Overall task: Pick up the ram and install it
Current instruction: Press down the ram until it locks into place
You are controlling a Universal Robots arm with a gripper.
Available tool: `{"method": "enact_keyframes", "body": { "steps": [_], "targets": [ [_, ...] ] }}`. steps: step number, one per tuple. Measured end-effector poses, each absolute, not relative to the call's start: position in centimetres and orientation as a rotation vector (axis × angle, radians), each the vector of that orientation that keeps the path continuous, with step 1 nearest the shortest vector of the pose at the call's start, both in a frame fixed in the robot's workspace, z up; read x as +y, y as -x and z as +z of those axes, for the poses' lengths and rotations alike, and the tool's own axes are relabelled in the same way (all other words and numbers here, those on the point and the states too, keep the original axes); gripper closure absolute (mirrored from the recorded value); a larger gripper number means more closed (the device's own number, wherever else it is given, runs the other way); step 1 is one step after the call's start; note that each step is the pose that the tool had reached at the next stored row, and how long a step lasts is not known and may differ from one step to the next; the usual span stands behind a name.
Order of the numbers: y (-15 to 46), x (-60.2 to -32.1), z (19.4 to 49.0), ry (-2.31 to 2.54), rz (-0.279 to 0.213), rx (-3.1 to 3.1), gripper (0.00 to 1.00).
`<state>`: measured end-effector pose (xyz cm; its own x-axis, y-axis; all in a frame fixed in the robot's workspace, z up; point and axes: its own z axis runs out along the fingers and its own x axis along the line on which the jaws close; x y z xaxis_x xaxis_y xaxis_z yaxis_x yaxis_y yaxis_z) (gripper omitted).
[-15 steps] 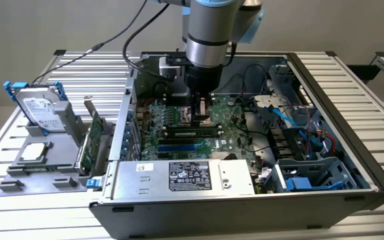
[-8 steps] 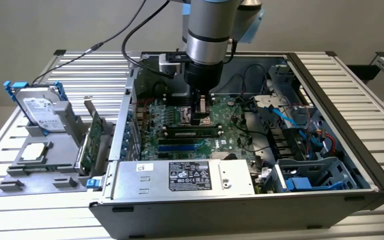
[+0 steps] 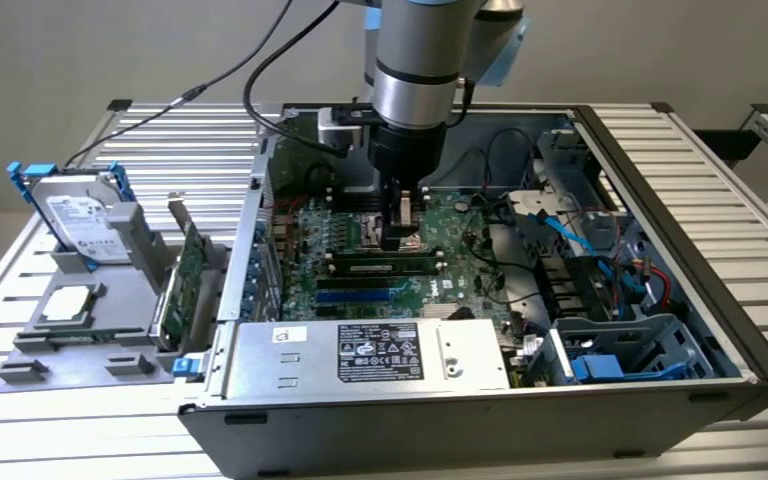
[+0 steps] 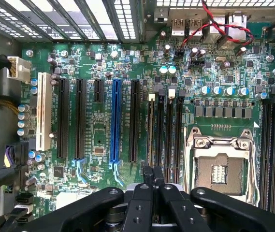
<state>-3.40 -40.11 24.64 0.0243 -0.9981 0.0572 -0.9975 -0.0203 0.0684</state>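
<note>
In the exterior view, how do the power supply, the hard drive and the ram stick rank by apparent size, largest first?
1. Power supply, clearly the largest.
2. Hard drive.
3. Ram stick, thin and partly hidden; it lies farther from the camera, so second and third place are less sure.

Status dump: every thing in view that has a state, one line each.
claw: shut, empty, low over the motherboard
ram: on edge in a slot, not held; latching unclear
processor socket: empty
blue slot: empty
computer case: open
hard drive: upright in holder, outside case
</note>
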Motion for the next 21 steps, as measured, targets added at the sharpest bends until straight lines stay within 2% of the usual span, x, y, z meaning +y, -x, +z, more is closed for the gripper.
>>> {"method": "enact_keyframes", "body": {
  "steps": [21],
  "targets": [
    [3.40,-40.11,25.35,-1.966,-0.024,-2.336,0.89]
  ]
}}
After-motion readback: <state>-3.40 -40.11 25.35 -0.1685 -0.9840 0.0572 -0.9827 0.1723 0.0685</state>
